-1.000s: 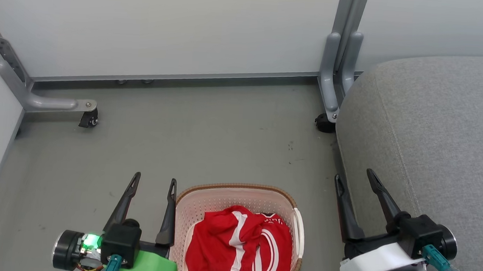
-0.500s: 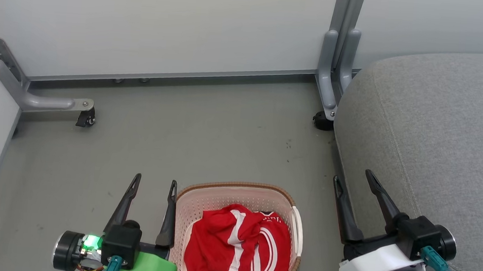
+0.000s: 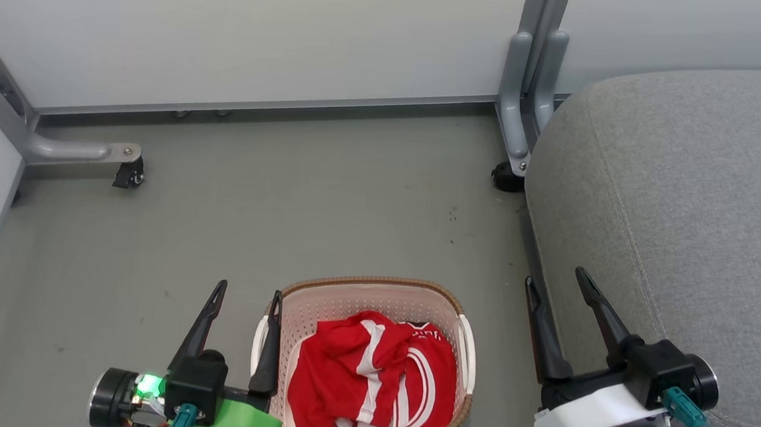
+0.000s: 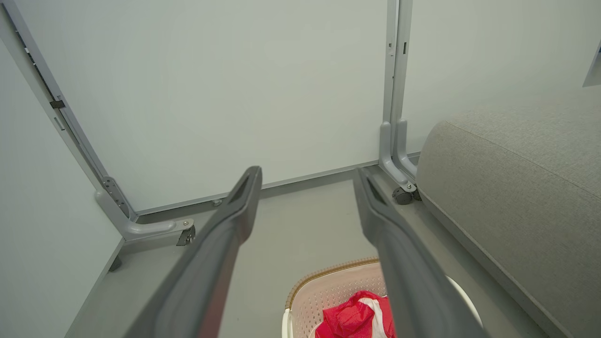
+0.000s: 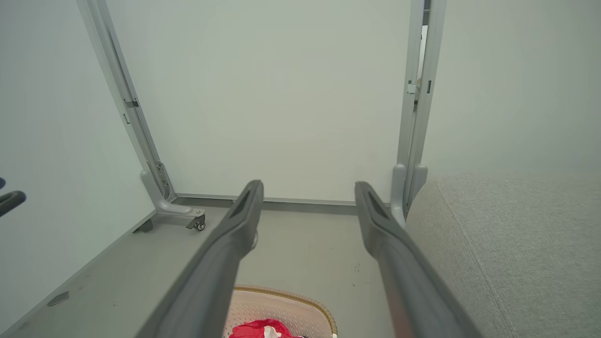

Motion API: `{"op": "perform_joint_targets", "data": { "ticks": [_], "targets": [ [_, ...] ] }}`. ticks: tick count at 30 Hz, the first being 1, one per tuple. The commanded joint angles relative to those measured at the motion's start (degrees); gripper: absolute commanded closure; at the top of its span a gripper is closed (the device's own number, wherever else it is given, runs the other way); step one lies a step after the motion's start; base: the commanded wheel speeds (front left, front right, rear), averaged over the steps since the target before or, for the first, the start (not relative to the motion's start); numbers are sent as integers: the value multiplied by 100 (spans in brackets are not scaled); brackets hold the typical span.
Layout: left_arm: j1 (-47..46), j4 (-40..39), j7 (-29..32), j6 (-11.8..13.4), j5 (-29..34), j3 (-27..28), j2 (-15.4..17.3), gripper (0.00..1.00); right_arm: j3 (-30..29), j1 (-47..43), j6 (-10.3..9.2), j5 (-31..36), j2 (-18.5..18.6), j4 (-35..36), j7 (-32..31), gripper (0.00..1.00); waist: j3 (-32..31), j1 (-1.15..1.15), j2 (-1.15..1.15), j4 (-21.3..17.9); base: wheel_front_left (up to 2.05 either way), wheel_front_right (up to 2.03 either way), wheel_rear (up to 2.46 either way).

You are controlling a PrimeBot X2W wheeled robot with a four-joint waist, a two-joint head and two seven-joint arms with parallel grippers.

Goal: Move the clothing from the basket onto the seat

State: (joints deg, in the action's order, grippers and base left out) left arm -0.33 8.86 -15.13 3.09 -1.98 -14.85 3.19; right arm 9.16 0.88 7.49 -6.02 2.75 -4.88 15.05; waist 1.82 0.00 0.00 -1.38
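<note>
Down low, the left gripper is hovering with jaws spread wide, gripping nothing; its inner finger is standing just beside the left handle of the basket; the right gripper is likewise gaping empty, poised against the near edge of the seat; the basket is sitting on the floor between both grippers; the clothing is lying bunched inside it, nearer the left gripper, untouched.
</note>
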Motion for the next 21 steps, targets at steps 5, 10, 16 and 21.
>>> {"op": "perform_joint_targets", "data": {
  "ticks": [5, 10, 16, 21],
  "targets": [
    [-268, 36, -4, -68, 61, -7, 1, 0, -36, 271, 0, 9, 24, 104, 19, 0, 589, 0, 0, -69, 0, 0, 0],
    [-645, 112, -3, -123, 89, -76, -6, 0, -116, 583, 0, 34, 23, 223, 19, 0, 1243, 0, 0, -109, 0, 0, 0],
    [-1227, 366, -4, -252, 116, -223, -13, 0, -236, 1023, 0, 108, 24, 336, 19, 0, 2078, 0, 0, -170, 0, 0, 0],
    [-1799, 934, -3, -486, 211, -407, 31, 0, -355, 1404, 0, 194, 22, 439, 19, 0, 2717, 0, 0, -271, 0, 0, 0]
  ]
}}
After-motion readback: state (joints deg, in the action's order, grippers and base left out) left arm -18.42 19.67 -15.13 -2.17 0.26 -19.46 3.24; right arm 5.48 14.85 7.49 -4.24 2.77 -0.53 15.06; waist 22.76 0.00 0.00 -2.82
